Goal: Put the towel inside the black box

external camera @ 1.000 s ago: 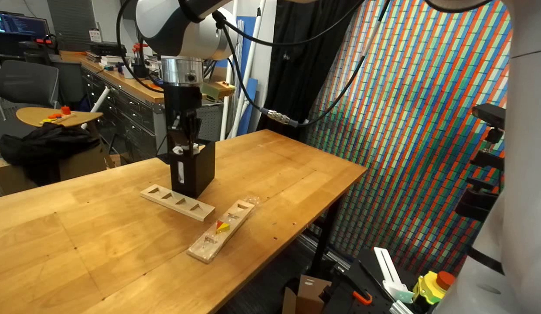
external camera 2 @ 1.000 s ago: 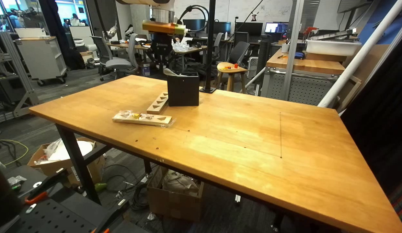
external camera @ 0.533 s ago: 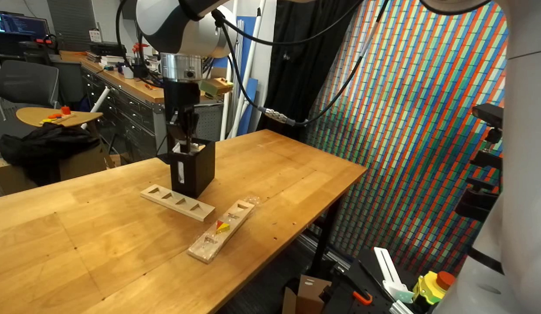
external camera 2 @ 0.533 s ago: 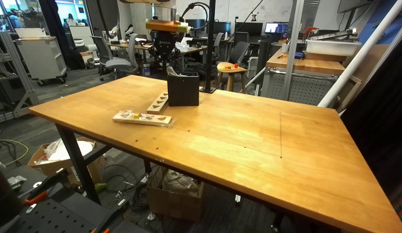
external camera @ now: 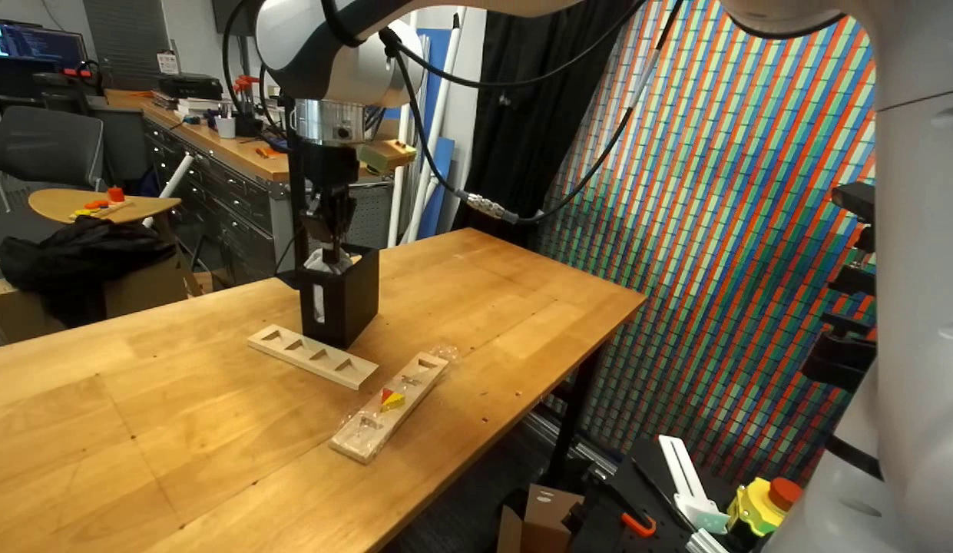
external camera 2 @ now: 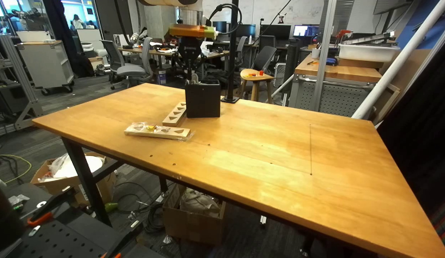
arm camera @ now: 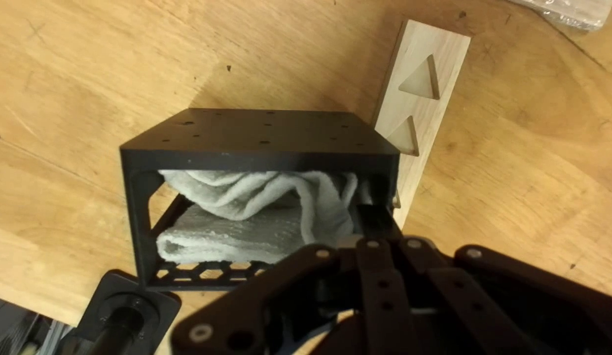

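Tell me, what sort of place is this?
Most likely a robotics lab or workshop: a robot arm hangs over a wooden table, a bench with drawers stands behind, and in an exterior view computer monitors show in the background.

Tight squeeze: the towel (arm camera: 232, 202) crowds most of the mouth of the black box (arm camera: 266, 130), leaving just a gap at the end away from the fingers (arm camera: 377, 219)! A black pole (external camera 2: 232, 53) bars one corner, a wooden block (arm camera: 426, 116) another; opposite that wooden block, broad worktop (external camera 2: 279, 139) lies free.
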`<act>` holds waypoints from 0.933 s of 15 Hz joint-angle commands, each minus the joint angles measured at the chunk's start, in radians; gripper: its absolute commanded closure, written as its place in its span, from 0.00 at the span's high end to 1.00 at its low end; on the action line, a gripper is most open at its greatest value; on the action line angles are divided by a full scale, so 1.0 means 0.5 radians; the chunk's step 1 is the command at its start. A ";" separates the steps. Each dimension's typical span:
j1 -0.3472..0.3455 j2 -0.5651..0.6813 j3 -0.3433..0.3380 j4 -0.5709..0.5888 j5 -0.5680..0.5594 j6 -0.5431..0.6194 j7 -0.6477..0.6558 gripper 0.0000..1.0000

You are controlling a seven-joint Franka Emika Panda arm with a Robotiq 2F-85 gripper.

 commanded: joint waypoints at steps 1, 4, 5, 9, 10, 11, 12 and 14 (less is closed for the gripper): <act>-0.032 0.092 0.012 0.105 0.067 0.032 -0.041 0.00; -0.044 0.175 0.023 0.186 0.100 0.026 -0.049 0.00; -0.046 0.199 0.027 0.212 0.110 0.019 -0.054 0.00; -0.058 0.301 0.039 0.315 0.135 -0.014 -0.076 0.00; -0.061 0.321 0.040 0.332 0.136 -0.025 -0.080 0.00; -0.067 0.339 0.044 0.342 0.144 -0.035 -0.088 0.00; -0.072 0.360 0.046 0.356 0.149 -0.041 -0.092 0.00; -0.084 0.396 0.055 0.380 0.178 -0.050 -0.107 0.00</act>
